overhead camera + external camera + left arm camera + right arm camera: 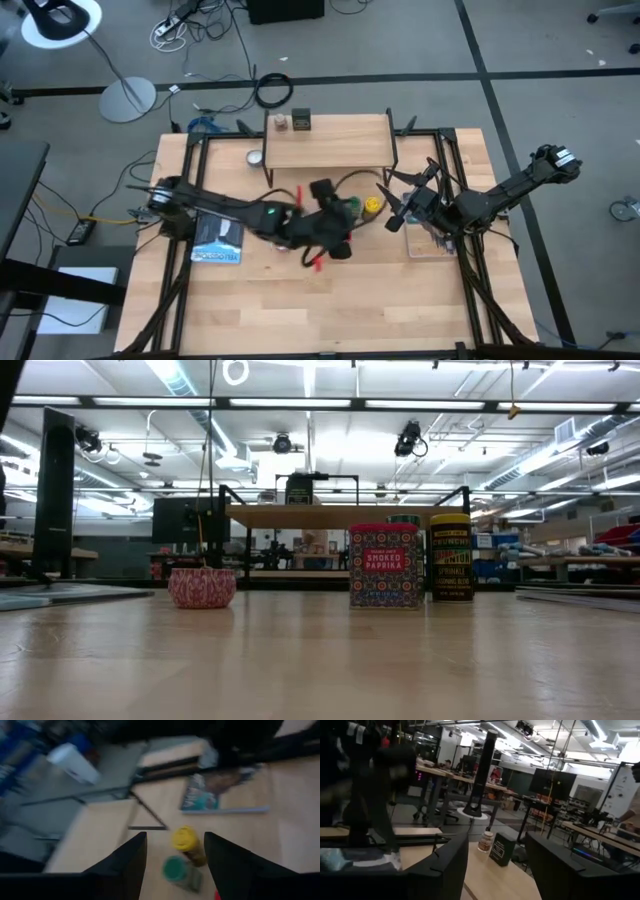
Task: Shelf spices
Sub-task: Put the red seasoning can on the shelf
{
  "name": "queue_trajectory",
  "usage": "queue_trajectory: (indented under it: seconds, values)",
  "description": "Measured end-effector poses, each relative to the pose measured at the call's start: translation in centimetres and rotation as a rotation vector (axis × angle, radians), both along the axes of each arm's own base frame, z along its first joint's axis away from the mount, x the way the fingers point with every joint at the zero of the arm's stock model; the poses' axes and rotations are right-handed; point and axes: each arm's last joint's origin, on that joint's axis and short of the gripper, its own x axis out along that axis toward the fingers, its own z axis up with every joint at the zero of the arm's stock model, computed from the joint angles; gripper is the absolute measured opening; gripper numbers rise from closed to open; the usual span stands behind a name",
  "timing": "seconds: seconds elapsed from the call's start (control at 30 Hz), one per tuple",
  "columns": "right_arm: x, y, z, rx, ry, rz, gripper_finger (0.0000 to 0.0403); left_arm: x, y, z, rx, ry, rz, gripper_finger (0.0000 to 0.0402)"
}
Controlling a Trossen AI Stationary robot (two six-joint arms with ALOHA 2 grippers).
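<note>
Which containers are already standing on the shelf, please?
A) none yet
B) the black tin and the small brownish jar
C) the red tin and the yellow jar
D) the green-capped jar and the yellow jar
B: in the high view the black tin and the small brownish jar stand side by side at the shelf's far left corner.

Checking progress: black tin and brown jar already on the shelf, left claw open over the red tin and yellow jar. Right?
Not quite. The left wrist view shows the open left claw over the green-capped jar and yellow jar, not the red tin. Black tin and brown jar are on the shelf.
</note>
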Motion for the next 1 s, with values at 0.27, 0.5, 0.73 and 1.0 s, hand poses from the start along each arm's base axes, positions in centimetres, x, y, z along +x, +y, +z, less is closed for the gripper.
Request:
queue_trajectory:
  seconds: [0.27,0.5,0.73,1.0]
  values:
    - [0.3,-0.1,-0.4,0.061,-0.025,0.050,0.0197,-7.6,-0.8,0.8,0.001,-0.284,0.048,0.0201]
    - [1.4,-0.7,-0.7,0.191,-0.019,0.214,0.0197,-12.1,0.4,-5.2,-0.099,-0.420,0.040,0.0201]
    - [4.1,-0.9,-1.3,0.367,0.190,0.282,0.0192,-13.8,1.1,-9.7,-0.115,-0.496,0.002,0.0201]
    - [8.2,0.6,-2.9,0.518,0.314,0.306,0.0190,-15.1,1.7,-12.5,-0.071,-0.450,0.014,0.0201]
